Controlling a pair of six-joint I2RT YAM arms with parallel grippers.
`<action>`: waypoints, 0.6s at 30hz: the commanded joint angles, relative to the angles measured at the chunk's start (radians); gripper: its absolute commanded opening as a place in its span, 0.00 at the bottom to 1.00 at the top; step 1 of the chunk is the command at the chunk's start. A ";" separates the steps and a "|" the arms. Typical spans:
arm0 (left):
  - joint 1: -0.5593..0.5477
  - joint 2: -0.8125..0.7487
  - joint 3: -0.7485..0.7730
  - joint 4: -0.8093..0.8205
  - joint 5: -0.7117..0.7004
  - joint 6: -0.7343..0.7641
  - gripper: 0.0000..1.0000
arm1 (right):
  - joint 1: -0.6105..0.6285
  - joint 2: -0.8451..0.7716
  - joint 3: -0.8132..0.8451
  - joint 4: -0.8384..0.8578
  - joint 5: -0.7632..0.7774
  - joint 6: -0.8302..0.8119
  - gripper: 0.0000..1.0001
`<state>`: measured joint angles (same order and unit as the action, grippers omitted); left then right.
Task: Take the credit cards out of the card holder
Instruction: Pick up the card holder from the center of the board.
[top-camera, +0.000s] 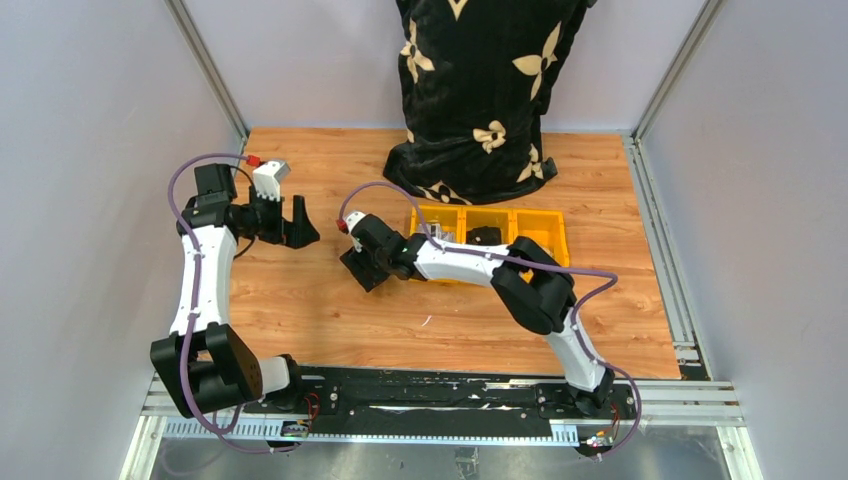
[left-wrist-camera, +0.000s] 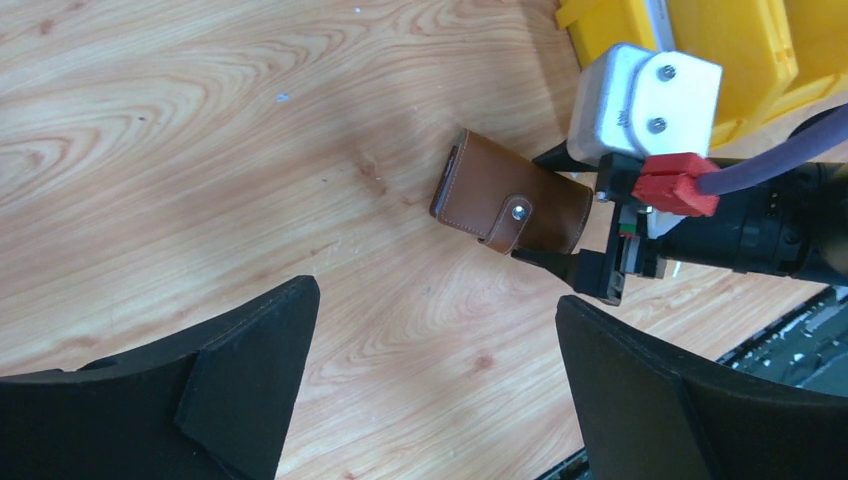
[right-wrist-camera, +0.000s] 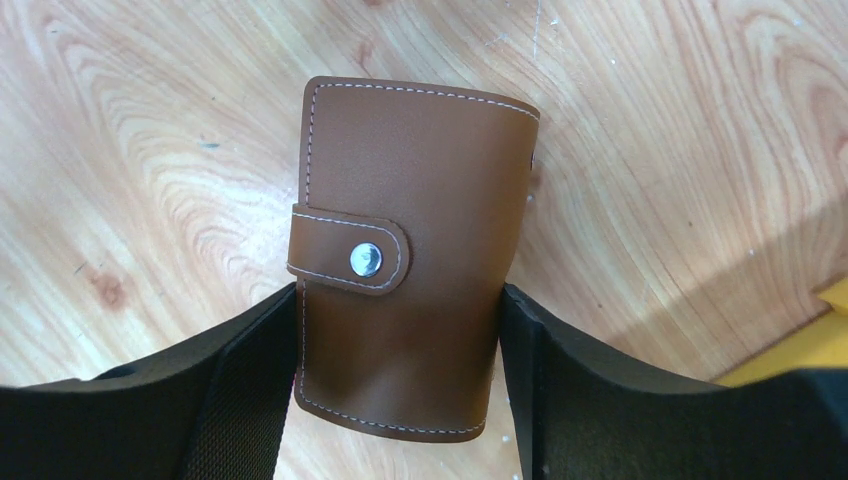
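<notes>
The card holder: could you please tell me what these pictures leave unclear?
The credit cards: unseen in every view; the card holder is snapped shut.
The card holder in top external: hidden under the right gripper.
The yellow bins: contents too small in top external, cut off by the left wrist view's edge.

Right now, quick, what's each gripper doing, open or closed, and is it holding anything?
Left gripper: open, holding nothing.
Right gripper: closed on the card holder, whose strap is snapped shut.

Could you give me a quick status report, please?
Right gripper shut on the card holder, snap strap fastened. Left gripper open, apart. No cards out; nothing in the way.
</notes>
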<state>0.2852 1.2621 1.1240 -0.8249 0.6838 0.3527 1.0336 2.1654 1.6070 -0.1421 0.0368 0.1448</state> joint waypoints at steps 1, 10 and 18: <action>0.007 -0.013 -0.023 -0.018 0.100 -0.009 1.00 | -0.002 -0.125 -0.049 0.070 -0.020 -0.014 0.65; 0.003 0.001 -0.025 -0.017 0.292 -0.122 0.99 | 0.032 -0.305 -0.133 0.172 -0.020 -0.051 0.64; -0.007 -0.036 -0.038 -0.017 0.407 -0.195 0.95 | 0.072 -0.390 -0.119 0.177 -0.019 -0.103 0.64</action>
<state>0.2810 1.2610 1.0977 -0.8291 0.9913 0.2100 1.0809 1.8160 1.4902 0.0074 0.0242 0.0853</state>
